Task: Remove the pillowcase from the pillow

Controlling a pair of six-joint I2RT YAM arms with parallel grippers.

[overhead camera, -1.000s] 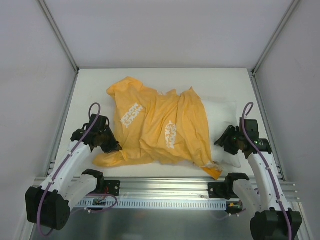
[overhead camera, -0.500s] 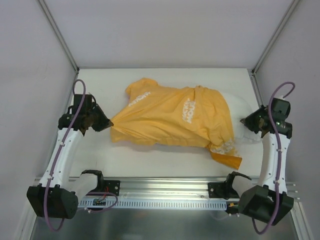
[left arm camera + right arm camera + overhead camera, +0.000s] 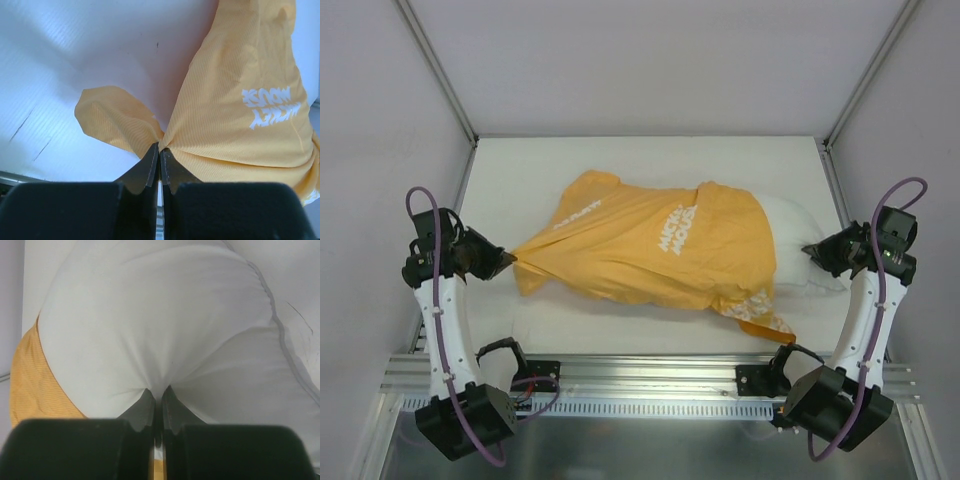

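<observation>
The pull-off step appears to be in progress: the left jaws are clamping a pillowcase point(image 3: 650, 250) corner at 9 o'clock, and the right jaws are pinching the bare pillow point(image 3: 798, 225) end at 3 o'clock. The next move is likely calling for outward pull, yet both jaws are sitting at the counter point(image 3: 620, 160) side edges, leaving little room.

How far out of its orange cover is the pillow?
Partly out: the right end of the pillow is bare, pinched by the right gripper; the pillowcase, pinched by the left gripper, covers the rest.
</observation>
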